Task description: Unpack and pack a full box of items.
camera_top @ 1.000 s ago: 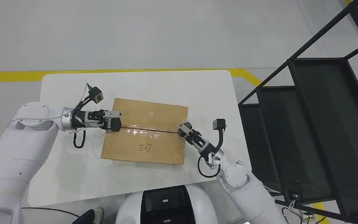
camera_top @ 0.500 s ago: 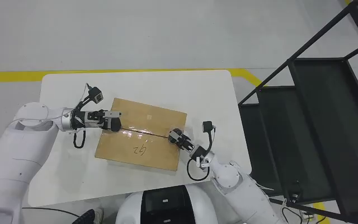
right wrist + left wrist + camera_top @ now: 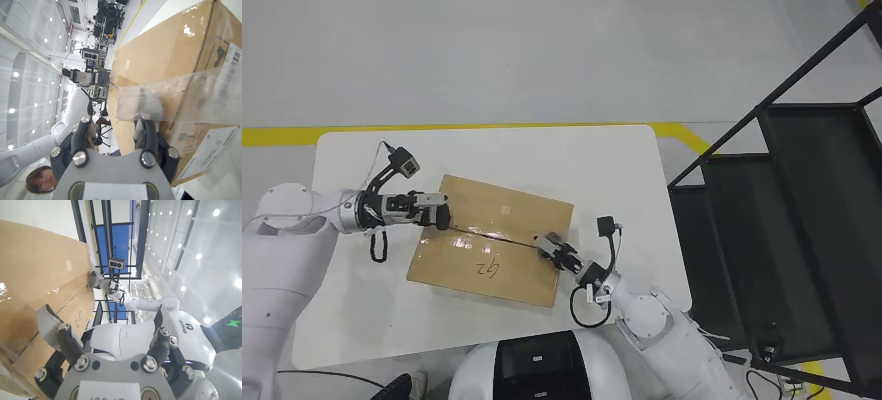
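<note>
If the right gripper (image 3: pixel 547 247) pulls on the clear strip of packing tape (image 3: pixel 170 94) without a firm pinch, the strip will likely slip off or tear short. Its jaws stand spread in the right wrist view, and the loosened flap merely drapes over one finger pad (image 3: pixel 153 109) rather than being clamped. A second risk concerns the large brown cardboard box (image 3: pixel 497 240), which lies skewed on the white rounded table (image 3: pixel 622 170) with its flaps shut and tape running along its centre seam (image 3: pixel 492 236). Under the pull it could slide or turn toward the robot's edge of the table, since nothing grips it. The left gripper (image 3: pixel 434 212) is wide open, with one finger (image 3: pixel 47 321) apparently laid against the cardboard at the seam's left end and the other out in the air, so it can brace but not hold. The sticky flap might also cling to the pad and fold onto itself. The left arm lies stretched in from the table's left side, wrist roughly level, gripper pointing along the seam. The right arm is tucked close to the body, forearm angled diagonally toward the box's right end, with its gripper where the seam meets that end face.
</note>
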Motion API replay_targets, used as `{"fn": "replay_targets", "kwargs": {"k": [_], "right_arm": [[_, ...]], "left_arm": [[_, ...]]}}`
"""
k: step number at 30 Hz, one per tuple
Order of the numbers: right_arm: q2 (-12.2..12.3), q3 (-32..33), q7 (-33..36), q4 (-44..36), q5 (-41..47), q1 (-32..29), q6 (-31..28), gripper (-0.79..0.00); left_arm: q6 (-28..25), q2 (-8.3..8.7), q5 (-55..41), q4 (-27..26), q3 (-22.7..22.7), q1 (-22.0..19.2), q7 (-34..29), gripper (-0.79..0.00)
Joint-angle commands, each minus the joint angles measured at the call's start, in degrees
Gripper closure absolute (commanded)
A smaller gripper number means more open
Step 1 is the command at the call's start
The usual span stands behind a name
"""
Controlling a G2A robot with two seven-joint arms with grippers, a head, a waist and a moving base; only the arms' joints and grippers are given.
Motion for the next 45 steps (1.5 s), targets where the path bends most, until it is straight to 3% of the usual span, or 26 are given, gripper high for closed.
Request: {"fn": "replay_targets", "kwargs": {"k": [1, 6, 13, 22, 29, 39, 45], "right_arm": [[0.06, 0.01, 0.60, -0.76, -0.12, -0.06, 0.25, -0.785], [0.08, -0.46, 2.09, -2.33, 0.31, 0.42, 0.62, -0.785], [-0.53, -3.56, 3.76, -2.31, 1.14, 3.59, 2.55, -0.785], [-2.35, -9.84, 3.22, 2.11, 2.02, 10.45, 4.72, -0.785], [-2.75, -9.77, 1.87, 3.53, 3.43, 11.57, 3.99, -0.785], [-1.24, -3.34, 3.36, -0.81, 5.35, 6.57, 2.75, -0.785], [-1.64, -4.62, 4.23, 0.18, 6.37, 8.83, 4.18, -0.785]], "left_arm": [[-0.37, 0.50, -1.03, -1.11, -2.14, 0.62, -0.22, -0.785], [-0.69, 2.38, -2.09, -4.71, -9.61, 3.52, 0.27, -0.785], [0.99, 5.21, 0.26, -8.13, -21.57, 11.21, 4.18, -0.785], [1.91, 6.76, -1.03, -10.06, -31.26, 20.36, 7.41, -0.785], [3.28, 6.90, -0.28, -14.19, -32.27, 23.23, 8.75, -0.785], [4.37, 6.66, 0.85, -15.91, -30.13, 21.90, 9.64, -0.785], [4.59, 6.70, 0.96, -16.26, -30.23, 21.67, 9.37, -0.785]]}}
